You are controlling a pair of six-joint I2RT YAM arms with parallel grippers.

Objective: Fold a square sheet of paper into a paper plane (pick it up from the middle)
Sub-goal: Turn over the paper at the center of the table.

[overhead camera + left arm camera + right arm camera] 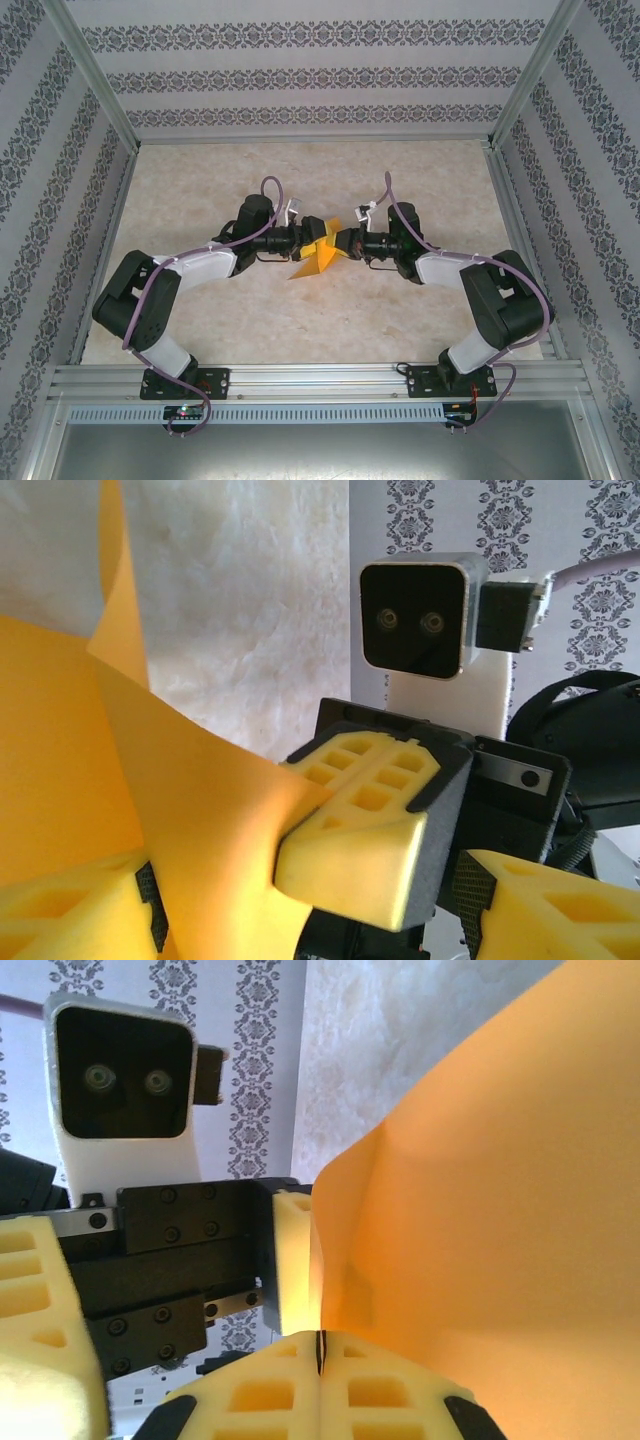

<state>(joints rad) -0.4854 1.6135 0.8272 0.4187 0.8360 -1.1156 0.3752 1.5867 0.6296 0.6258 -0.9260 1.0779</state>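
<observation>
Patterned wallpaper walls (300,70) and an aluminium frame (300,378) box in a mottled beige table (300,330). On it the left arm (190,268) and the right arm (470,275) reach inward to meet head-on at the middle.

Between them stands the square sheet of paper (315,258), orange-yellow, bent and partly folded rather than flat. One corner points toward the near-left. Whether that corner touches the table cannot be told.

The right gripper (342,243) is clenched on the sheet's right edge. Its wrist view shows the yellow fingers (270,1400) pressed together with the paper rising from them. The left gripper (303,240) is released, its jaws standing wide. The sheet runs up past one of its fingers (60,910), while the other sits well apart from the paper.

Bare tabletop surrounds the meeting point on every side. The sheet's edges are well away from the frame rails and walls.
</observation>
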